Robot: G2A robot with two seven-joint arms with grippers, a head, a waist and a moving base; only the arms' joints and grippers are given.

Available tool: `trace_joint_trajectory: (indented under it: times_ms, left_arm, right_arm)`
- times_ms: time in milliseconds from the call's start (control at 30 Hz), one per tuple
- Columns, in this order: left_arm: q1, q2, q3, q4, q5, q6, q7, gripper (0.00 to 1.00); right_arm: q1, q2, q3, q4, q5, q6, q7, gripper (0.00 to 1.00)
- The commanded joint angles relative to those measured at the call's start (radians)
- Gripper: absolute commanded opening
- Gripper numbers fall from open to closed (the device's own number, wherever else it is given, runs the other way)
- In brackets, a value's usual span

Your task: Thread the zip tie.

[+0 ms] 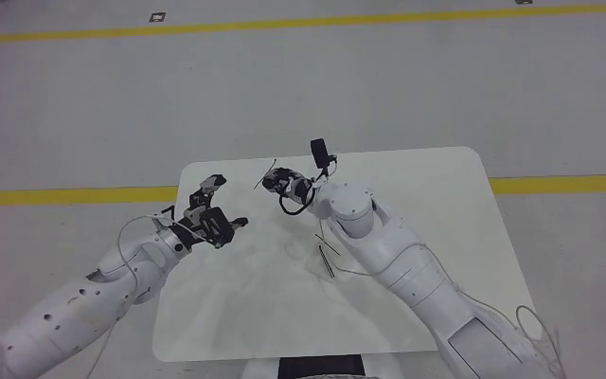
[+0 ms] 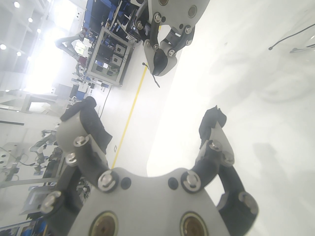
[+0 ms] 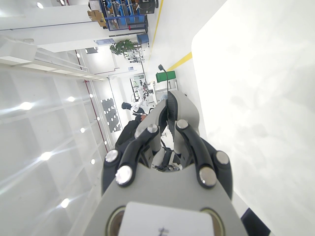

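Note:
A thin black zip tie (image 3: 167, 82) sticks out from between the fingertips of my right gripper (image 3: 172, 97), which is shut on it; its small square head (image 3: 161, 67) is at the far end. In the top view that gripper (image 1: 276, 181) hovers over the table's far side, left of the middle, with the tie (image 1: 264, 174) pointing away from it. In the left wrist view the tie (image 2: 154, 79) pokes out on both sides of the right gripper (image 2: 160, 67). My left gripper (image 2: 152, 116) stands open and holds nothing, a short way from the tie, near the table's left edge (image 1: 230, 202).
Another black zip tie (image 1: 327, 257) lies on the white table (image 1: 426, 284) beside the right arm, also seen as a thin strip (image 2: 288, 37) in the left wrist view. A yellow floor line (image 1: 85, 195) runs behind the table.

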Motion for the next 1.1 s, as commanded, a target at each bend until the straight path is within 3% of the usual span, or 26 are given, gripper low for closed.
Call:
trace_joint_trajectory:
  times_ms: [0,200,267,333,433,667,1067]
  left_arm:
    - [-0.007,-0.003,0.006,0.003,0.000,0.000,-0.005,1.00]
    - [-0.039,-0.006,0.045,0.010,0.000,0.001,-0.011,1.00]
    - [-0.051,-0.006,0.059,0.015,0.000,0.004,-0.012,0.84]
    - [-0.068,-0.003,0.079,0.021,0.000,0.002,-0.018,0.50]
    - [-0.090,0.000,0.110,0.025,0.000,0.010,-0.024,0.36]
    - [-0.133,0.006,0.170,0.027,0.000,0.027,-0.037,0.40]
    - [-0.194,0.006,0.249,0.037,0.000,0.058,-0.062,0.36]
  right_arm:
    - [-0.004,-0.002,-0.006,0.001,-0.005,0.001,-0.007,0.00]
    - [-0.003,-0.011,-0.022,0.023,0.018,0.001,-0.025,0.00]
    - [-0.002,-0.012,-0.026,0.027,0.029,0.001,-0.027,0.00]
    - [0.001,-0.013,-0.032,0.034,0.032,0.001,-0.035,0.00]
    - [0.006,-0.013,-0.041,0.043,0.034,0.001,-0.041,0.00]
    - [0.015,-0.010,-0.053,0.041,0.055,0.001,-0.040,0.00]
    - [0.029,-0.004,-0.071,0.045,0.092,0.001,-0.019,0.00]
